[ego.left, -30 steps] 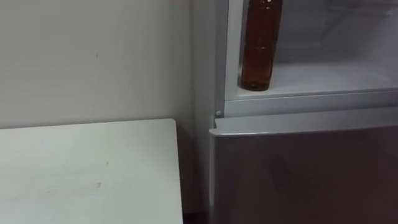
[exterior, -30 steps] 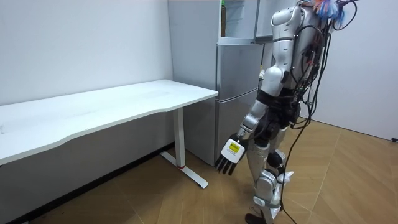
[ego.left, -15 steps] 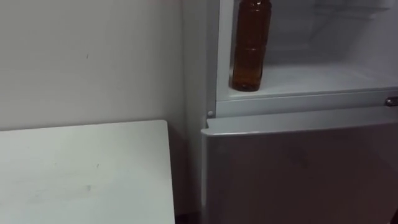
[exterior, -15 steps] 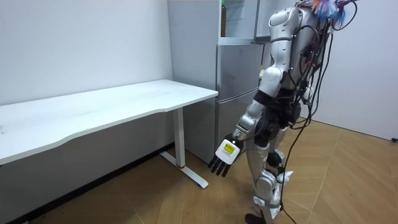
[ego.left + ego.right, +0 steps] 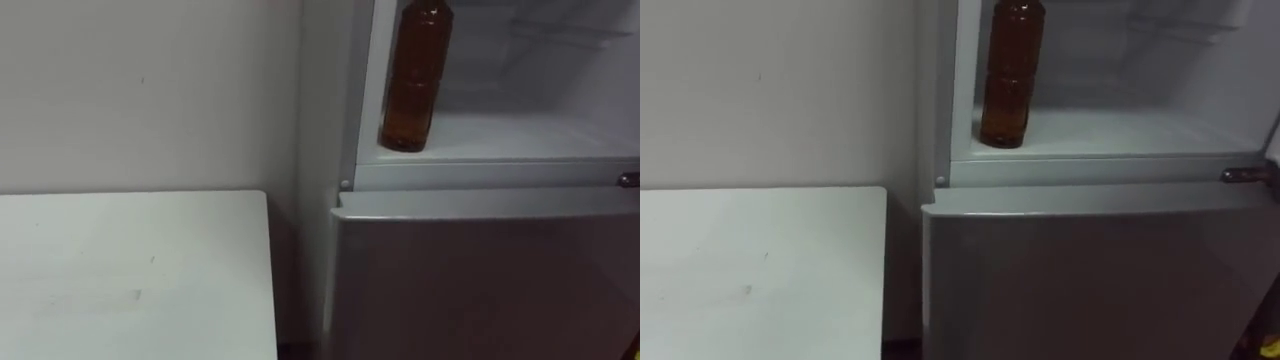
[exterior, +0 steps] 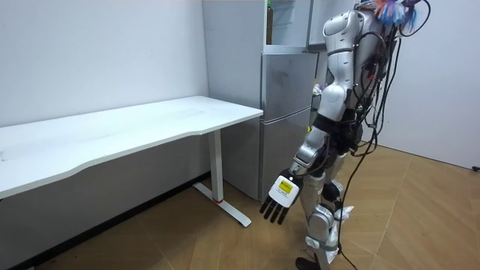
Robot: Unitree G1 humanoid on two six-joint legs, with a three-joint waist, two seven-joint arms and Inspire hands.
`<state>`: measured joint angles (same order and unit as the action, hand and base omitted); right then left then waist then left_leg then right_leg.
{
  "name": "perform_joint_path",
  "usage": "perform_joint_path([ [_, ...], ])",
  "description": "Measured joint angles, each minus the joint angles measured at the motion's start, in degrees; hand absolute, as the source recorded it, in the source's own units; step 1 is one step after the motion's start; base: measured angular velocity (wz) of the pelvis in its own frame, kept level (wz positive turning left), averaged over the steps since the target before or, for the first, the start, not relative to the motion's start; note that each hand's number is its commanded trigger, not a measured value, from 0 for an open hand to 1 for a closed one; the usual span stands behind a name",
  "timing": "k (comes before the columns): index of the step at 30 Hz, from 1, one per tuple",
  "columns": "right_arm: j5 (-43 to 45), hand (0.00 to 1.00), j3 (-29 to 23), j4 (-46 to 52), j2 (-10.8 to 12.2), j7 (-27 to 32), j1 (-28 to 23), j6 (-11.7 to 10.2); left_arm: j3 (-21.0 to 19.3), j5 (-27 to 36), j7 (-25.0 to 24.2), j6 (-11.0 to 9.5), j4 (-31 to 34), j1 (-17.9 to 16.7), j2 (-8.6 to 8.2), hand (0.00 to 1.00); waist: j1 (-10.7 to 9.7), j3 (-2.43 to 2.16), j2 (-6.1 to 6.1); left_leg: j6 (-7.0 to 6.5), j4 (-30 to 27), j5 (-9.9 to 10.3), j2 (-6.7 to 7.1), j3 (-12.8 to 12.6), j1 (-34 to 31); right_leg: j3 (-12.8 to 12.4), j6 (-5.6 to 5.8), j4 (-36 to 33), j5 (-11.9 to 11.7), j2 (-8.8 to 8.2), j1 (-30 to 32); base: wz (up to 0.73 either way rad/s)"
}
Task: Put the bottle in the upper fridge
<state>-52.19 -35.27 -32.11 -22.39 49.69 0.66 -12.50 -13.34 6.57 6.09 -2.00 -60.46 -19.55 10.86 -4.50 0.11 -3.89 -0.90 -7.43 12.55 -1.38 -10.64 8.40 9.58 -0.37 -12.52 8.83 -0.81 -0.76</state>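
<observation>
Left hand swung lower, arm hanging, fingers straight, bottle upright in fridge

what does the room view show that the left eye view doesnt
Room view: the robot standing at the fridge, its left robot hand hanging open at its side above the wood floor. Left eye view: the brown bottle standing upright on the white shelf of the open upper compartment. Both: the white table beside the fridge and the shut lower door.
</observation>
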Motion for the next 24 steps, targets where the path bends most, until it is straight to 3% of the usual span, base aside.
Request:
perform_joint_path([
  [5, 9.66, 0.00, 0.37, 12.09, 0.70, 5.55, -1.55, -0.93, -0.04, -2.64, 1.17, -0.65, 0.45, 0.26, -1.12, 0.00, 0.45, -0.14, 0.16, 0.00, -0.09, 0.00, 0.04, -0.07, -0.65, 0.03, 0.01, -0.13, 0.00, 0.01, 1.16, -0.01],
  [8, 12.00, 0.00, 0.38, 17.92, 0.69, 7.40, -2.98, -2.50, 0.23, -2.64, 2.19, -0.83, 0.80, 0.17, -1.19, 0.00, 0.55, -0.29, -0.02, 0.00, -0.04, 0.00, 0.02, -0.05, -0.90, 0.03, -0.02, -0.13, -0.04, 0.04, 1.47, 0.00],
  [14, 14.49, 0.00, 0.44, 27.27, 0.71, 11.06, -4.25, -2.99, 1.30, -2.89, 3.52, -1.15, 0.87, -0.02, -1.18, 0.00, 0.60, -0.42, -0.04, 0.00, -0.05, 0.00, 0.04, -0.12, -0.77, 0.03, 0.02, -0.19, -0.15, 0.08, 0.85, 0.00],
  [19, 15.03, 0.00, 0.95, 32.27, 0.71, 11.92, -4.23, -4.22, 2.44, -2.85, 5.10, -1.49, 0.76, -0.04, -1.26, 0.00, 1.53, -0.39, 0.18, -0.01, -0.07, 0.00, 0.04, 0.02, -0.61, -0.05, 0.02, -0.12, -0.15, 0.06, 0.84, 0.00],
  [24, 24.67, 0.00, 4.91, 34.73, 0.73, 11.04, -4.32, -3.62, 3.33, -2.54, 6.87, -1.72, 0.20, -0.13, -1.65, 0.00, 1.77, -0.28, 0.39, 0.00, -0.15, 0.00, 0.02, 0.08, -0.43, -0.02, 0.01, -0.22, -0.15, 0.03, 0.65, 0.00],
])
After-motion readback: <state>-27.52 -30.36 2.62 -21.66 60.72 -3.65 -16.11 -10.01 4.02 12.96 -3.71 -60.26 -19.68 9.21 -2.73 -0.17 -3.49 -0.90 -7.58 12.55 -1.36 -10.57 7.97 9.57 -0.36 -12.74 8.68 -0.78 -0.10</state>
